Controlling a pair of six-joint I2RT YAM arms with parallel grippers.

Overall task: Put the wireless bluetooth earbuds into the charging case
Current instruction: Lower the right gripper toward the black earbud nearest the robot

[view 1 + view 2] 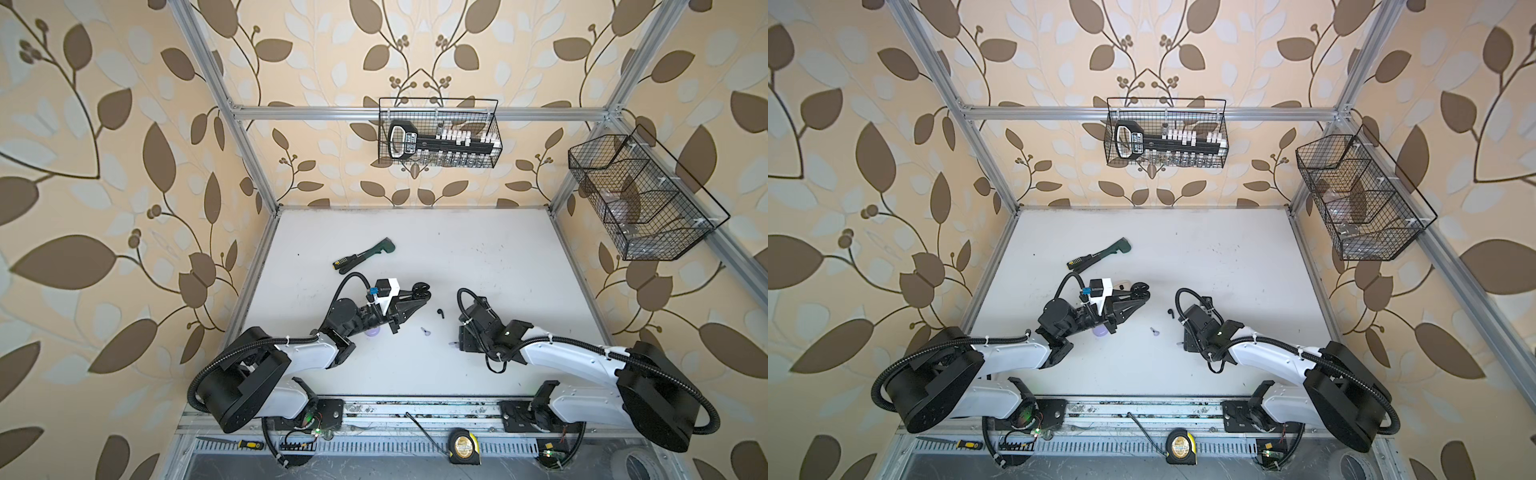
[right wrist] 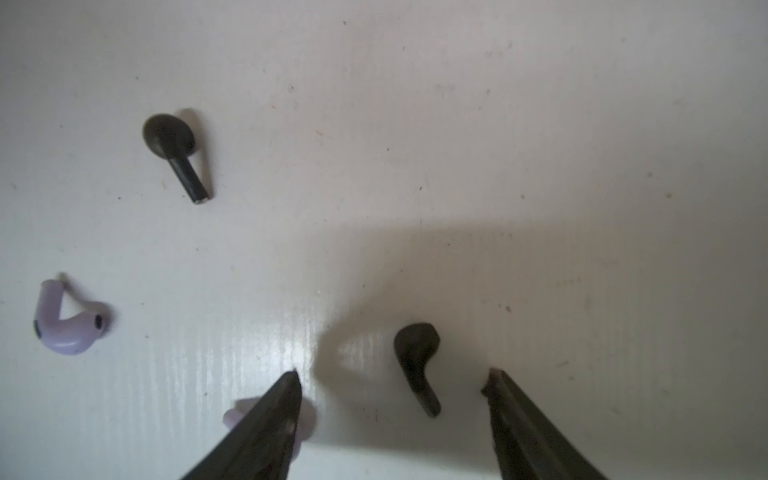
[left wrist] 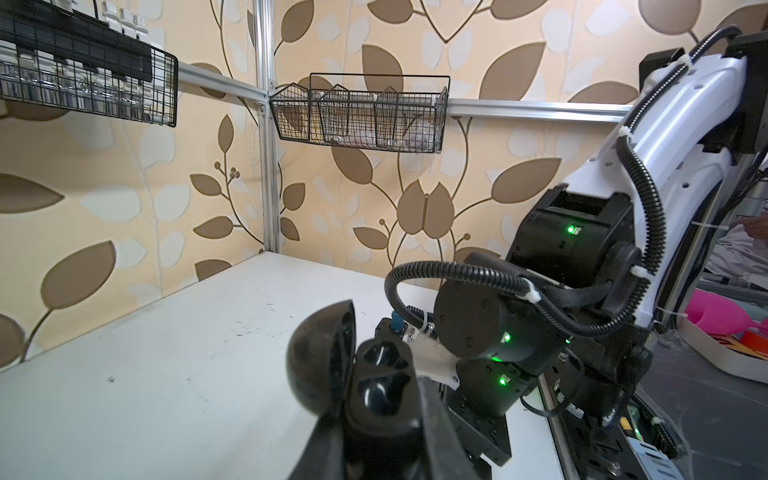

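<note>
My left gripper point(image 3: 382, 424) is shut on the black charging case point(image 3: 382, 374), held above the table with its lid point(image 3: 324, 353) swung open and two dark sockets showing. In both top views the case point(image 1: 419, 289) sits at the left fingertips. My right gripper point(image 2: 395, 372) points down at the table, open, with one black earbud point(image 2: 417, 365) lying loose between its fingers. A second black earbud point(image 2: 174, 149) and a lilac earbud point(image 2: 68, 322) lie farther off. Another lilac earbud point(image 2: 237, 415) is half hidden behind one finger.
A lilac round case point(image 1: 371, 331) lies under the left arm. A green-handled tool point(image 1: 365, 253) rests toward the back left of the table. Two wire baskets point(image 1: 440, 133) point(image 1: 644, 199) hang on the frame. A tape measure point(image 1: 463, 446) and a screwdriver point(image 1: 245, 444) lie along the front rail.
</note>
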